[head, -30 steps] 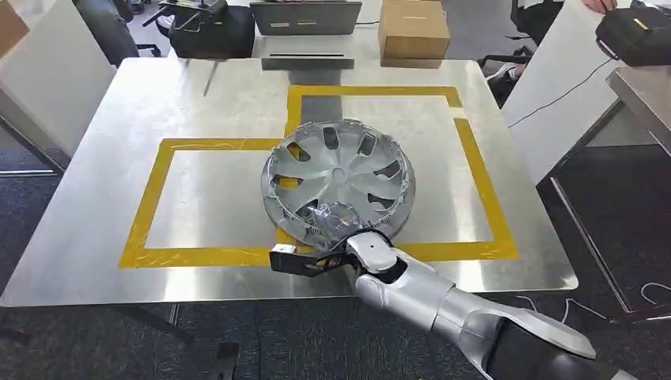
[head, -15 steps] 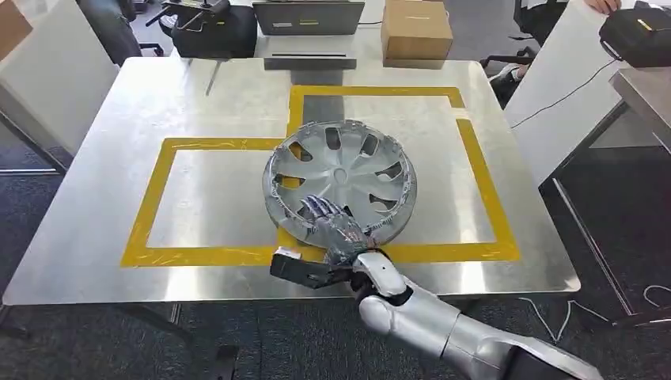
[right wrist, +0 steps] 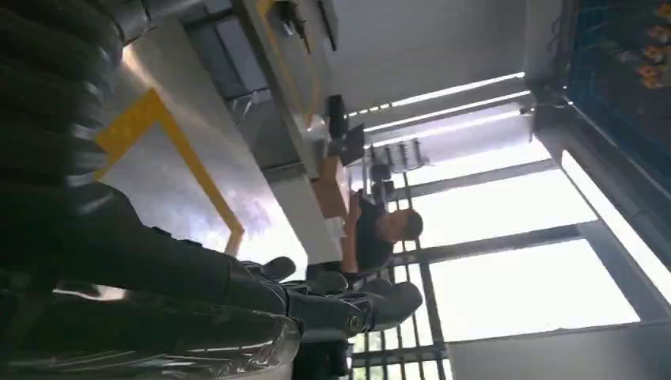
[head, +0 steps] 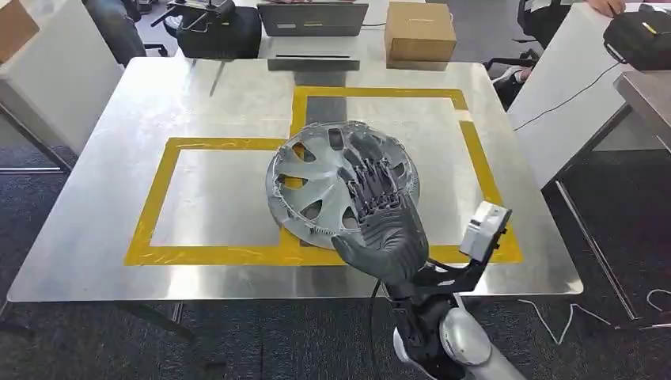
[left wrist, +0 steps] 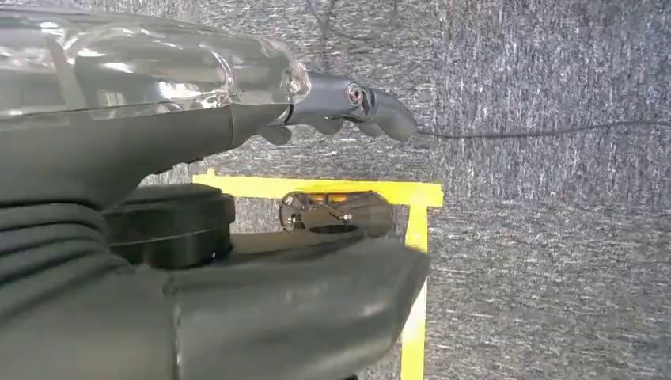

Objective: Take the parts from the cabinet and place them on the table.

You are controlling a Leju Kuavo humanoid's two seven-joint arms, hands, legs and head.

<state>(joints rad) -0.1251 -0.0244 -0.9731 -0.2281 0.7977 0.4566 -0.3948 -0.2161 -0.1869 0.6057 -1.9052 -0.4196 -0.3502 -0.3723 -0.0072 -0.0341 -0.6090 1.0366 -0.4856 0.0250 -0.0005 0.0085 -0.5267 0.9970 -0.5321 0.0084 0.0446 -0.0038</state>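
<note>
The tabletop (head: 119, 158) was a wide metal sheet marked with yellow tape (head: 158, 178), and the wheel cover (head: 316, 178) lay on it near the middle, its back up, crossing the tape line between the two marked fields. I judged that this part was a light, thin plastic shell, rather stiff across the spokes but easy to bend or crack at the rim; a clear film seemed to wrap it, so the surface was probably slippery. The best place to take hold would be the outer rim or the edge of one opening between the spokes (the smooth domed face underneath gives nothing to hold).

The right robot hand (head: 384, 226) was raised above the near side of the wheel cover, palm toward the camera, its fingers (head: 370, 184) spread and stretched out over the part; it held nothing. The forearm rose steeply from below the tabletop edge. The left robot hand (left wrist: 348, 99) hung over the carpet floor (left wrist: 554, 237) with its fingers loosely curved and apart, nothing in them.
</note>
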